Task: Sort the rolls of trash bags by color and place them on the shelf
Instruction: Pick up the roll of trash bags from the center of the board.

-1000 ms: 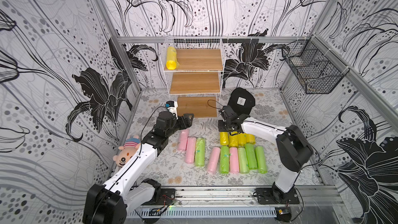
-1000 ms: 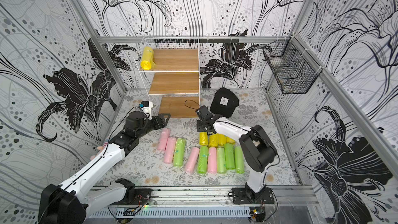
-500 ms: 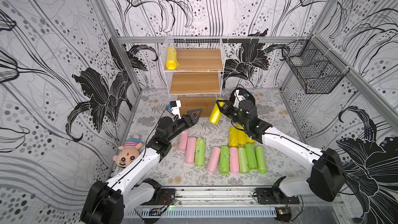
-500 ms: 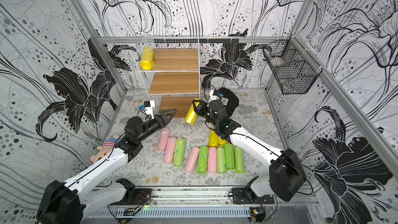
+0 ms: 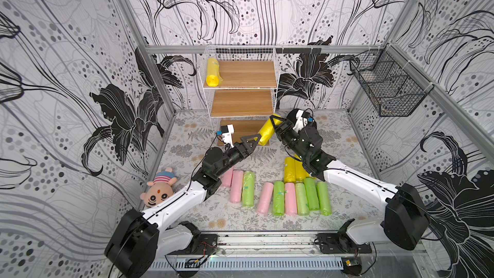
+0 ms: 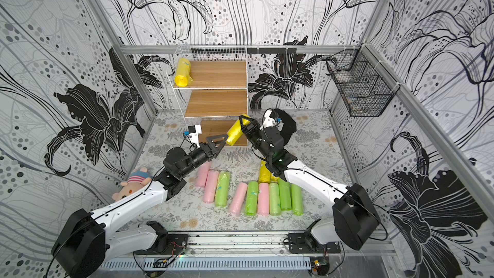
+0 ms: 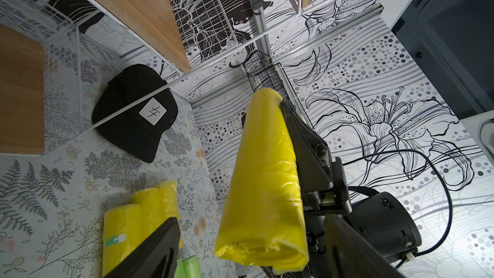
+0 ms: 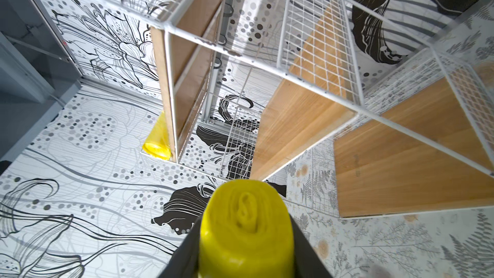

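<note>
My right gripper [image 5: 272, 122] [image 8: 244, 221] is shut on a yellow roll [image 5: 265, 132] [image 6: 234, 135], held slanted in the air in front of the shelf's [image 5: 248, 76] [image 6: 219, 76] lowest board. My left gripper [image 5: 256, 141] [image 7: 250, 221] is open, its jaws on either side of that roll's [image 7: 264, 177] lower end, apart from it. Another yellow roll [image 5: 212, 74] lies on the top board at its left end. On the floor lie more yellow rolls [image 5: 292, 169], pink rolls [image 5: 236, 189] and green rolls [image 5: 311, 193].
A plush doll [image 5: 159, 192] lies by the left arm. A black cap [image 6: 288, 127] [image 7: 136, 110] sits on the floor right of the shelf. A black wire basket [image 5: 387, 89] hangs on the right wall.
The right gripper has lifted a yellow roll from the floor group and carried it up toward the shelf. The left gripper has opened wider and risen to the roll's lower end.
</note>
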Robot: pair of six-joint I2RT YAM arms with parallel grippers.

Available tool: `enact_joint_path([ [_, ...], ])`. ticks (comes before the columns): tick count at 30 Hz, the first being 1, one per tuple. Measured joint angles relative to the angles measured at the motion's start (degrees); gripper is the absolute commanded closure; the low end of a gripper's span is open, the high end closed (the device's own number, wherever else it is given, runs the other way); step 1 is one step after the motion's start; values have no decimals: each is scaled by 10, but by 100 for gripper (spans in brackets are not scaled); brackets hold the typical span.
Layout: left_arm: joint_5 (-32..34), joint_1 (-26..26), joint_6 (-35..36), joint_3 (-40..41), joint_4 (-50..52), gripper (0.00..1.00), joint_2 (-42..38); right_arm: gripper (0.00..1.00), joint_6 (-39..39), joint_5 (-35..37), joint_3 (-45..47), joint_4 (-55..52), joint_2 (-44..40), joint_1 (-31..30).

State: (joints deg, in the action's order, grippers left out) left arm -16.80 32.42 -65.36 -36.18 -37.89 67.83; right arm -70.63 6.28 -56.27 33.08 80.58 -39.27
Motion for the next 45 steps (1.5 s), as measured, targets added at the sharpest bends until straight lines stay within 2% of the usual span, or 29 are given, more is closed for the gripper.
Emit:
enact_joint_path([
  [9, 30, 17, -31, -10, -54, 20, 47, 62, -40, 2, 0, 34, 17, -2],
  [16, 54, 24, -43, -24, -81, 33, 60, 63, -52, 2, 1, 44, 17, -7],
  [18, 55, 24, -47, -30, -92, 33, 66, 63, -53, 2, 1, 48, 17, -7],
  [20, 57, 24, -51, -32, -101, 26, 70, 63, -53, 2, 1, 51, 17, -7],
  [23, 58, 25, -59, -33, -104, 24, 71, 63, -52, 7, 4, 55, 17, -7],
  [28, 61, 25, -60, -33, -103, 31, 70, 63, -52, 10, 4, 55, 17, -7],
  [31, 59, 26, -65, -33, -99, 40, 70, 63, -52, 10, 4, 55, 17, -7],
  [35, 58, 28, -70, -33, -101, 57, 71, 63, -54, 10, 4, 56, 18, -6],
  [39, 57, 28, -70, -33, -108, 78, 76, 61, -54, 12, 4, 56, 18, -6],
  [43, 57, 28, -73, -33, -116, 97, 82, 48, -50, 17, 3, 50, 19, -6],
  [45, 57, 28, -72, -32, -115, 100, 82, 35, -45, 17, 3, 43, 19, -6],
])
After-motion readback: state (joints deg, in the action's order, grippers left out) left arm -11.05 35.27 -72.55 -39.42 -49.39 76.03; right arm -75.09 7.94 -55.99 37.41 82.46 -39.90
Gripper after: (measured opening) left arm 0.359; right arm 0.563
